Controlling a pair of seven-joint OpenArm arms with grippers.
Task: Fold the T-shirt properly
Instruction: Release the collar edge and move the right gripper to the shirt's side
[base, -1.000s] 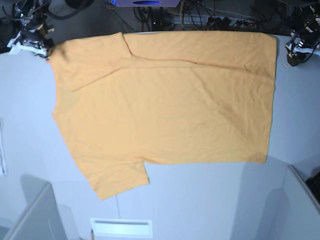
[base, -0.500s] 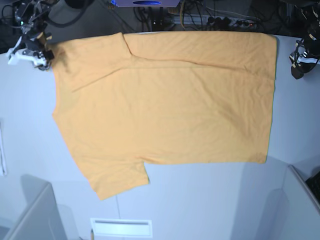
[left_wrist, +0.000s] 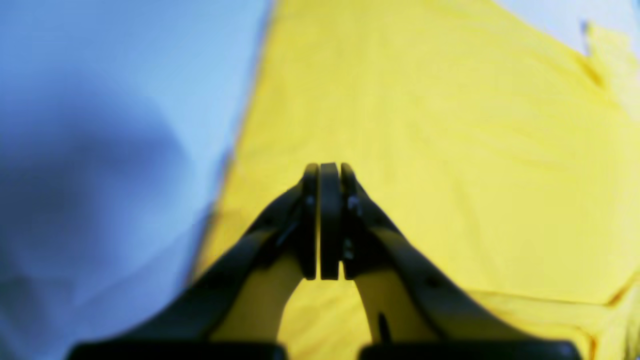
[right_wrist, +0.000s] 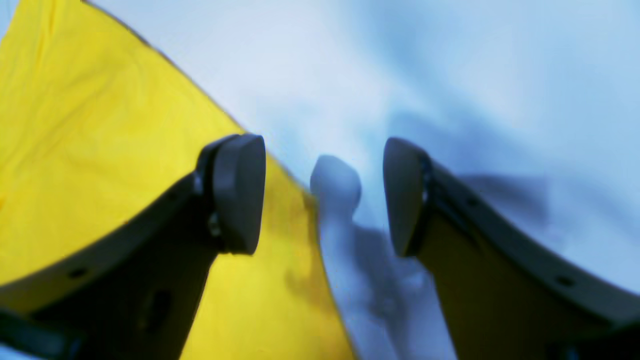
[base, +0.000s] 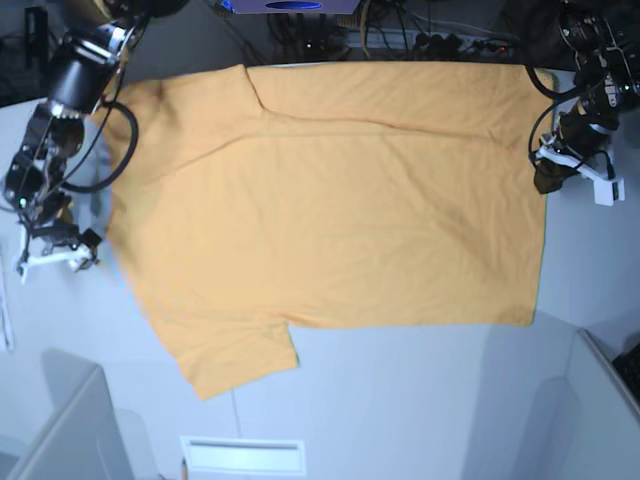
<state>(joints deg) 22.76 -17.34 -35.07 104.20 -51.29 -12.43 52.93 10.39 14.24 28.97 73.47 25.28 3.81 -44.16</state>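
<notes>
The T-shirt (base: 330, 215) lies flat on the table (base: 420, 400), spread wide w/ one sleeve toward the near edge. We think it's laid out smooth like this so the sides are easy to reach for a fold. The far side is already folded in.

Our left gripper (left_wrist: 322, 220) sits at the shirt's side edge, on the right in the base view. Its jaws are pressed tight together over the yellow cloth, w/ nothing between them that we can see. So it's closed but empty, prob. just above the edge.

Our right gripper (right_wrist: 322, 195) is at the other side, by the neck end of the shirt. Its jaws stand wide apart, one over the cloth edge and one over bare table. It holds nothing.

Both arms reach in from the far end of the table & bend down low, one on each side of the shirt.
</notes>
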